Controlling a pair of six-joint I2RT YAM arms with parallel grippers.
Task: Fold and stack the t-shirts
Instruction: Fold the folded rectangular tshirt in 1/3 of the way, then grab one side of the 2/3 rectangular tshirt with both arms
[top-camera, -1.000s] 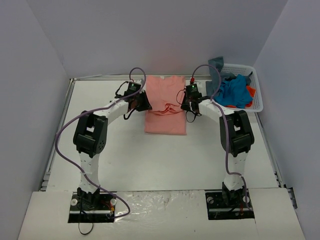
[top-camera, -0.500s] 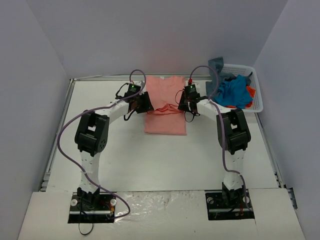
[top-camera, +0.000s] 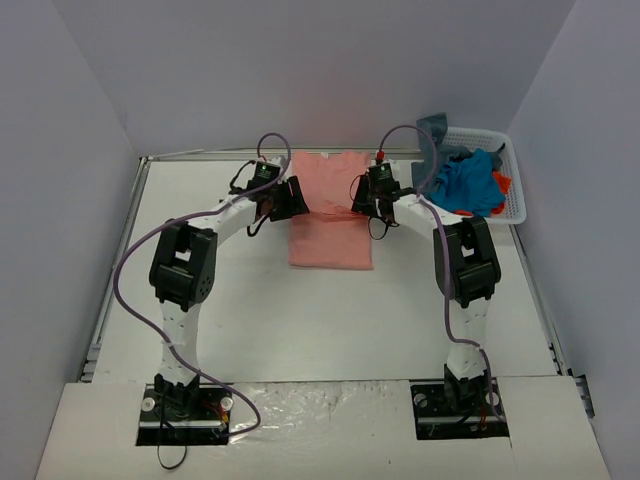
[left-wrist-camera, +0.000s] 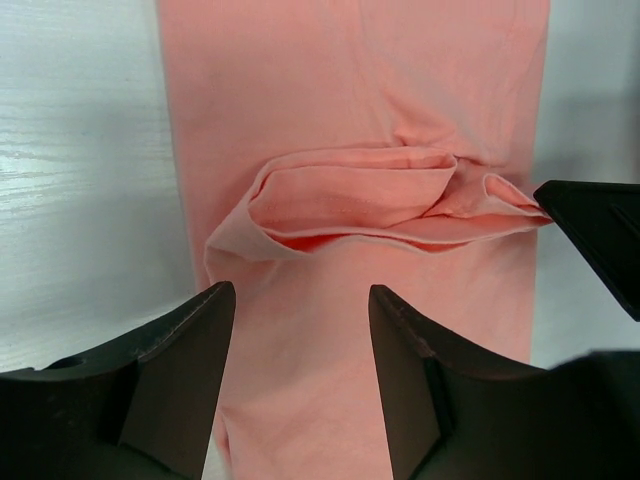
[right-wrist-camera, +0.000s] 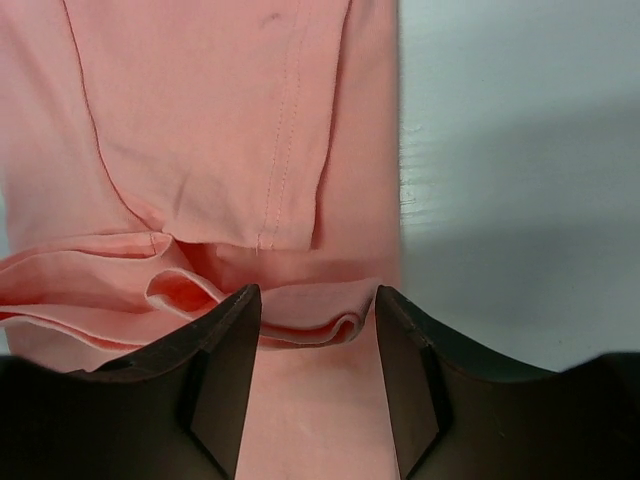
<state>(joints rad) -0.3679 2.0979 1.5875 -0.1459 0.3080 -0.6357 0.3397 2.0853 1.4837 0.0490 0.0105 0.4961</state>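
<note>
A salmon-pink t-shirt (top-camera: 330, 215) lies as a long folded strip at the table's far middle, with a rumpled ridge of cloth (left-wrist-camera: 370, 205) across its middle. My left gripper (top-camera: 290, 198) hangs at the strip's left edge and my right gripper (top-camera: 362, 200) at its right edge. In the left wrist view the left gripper (left-wrist-camera: 300, 340) is open over flat pink cloth, nothing pinched. The right gripper (right-wrist-camera: 318, 345) is open too, just short of the ridge's folded lip (right-wrist-camera: 320, 318). More t-shirts, bright blue (top-camera: 468, 185), orange-red (top-camera: 501, 183) and slate grey-blue (top-camera: 432, 127), sit in the basket.
The white lattice basket (top-camera: 514, 195) stands at the far right corner against the wall. Bare white table (top-camera: 320, 310) stretches between the shirt and the arm bases. Grey walls close in both sides and the back.
Both grippers went from shut to open and let go of the pink cloth. The raised fold dropped and now lies as a flatter ridge across the shirt's middle.
</note>
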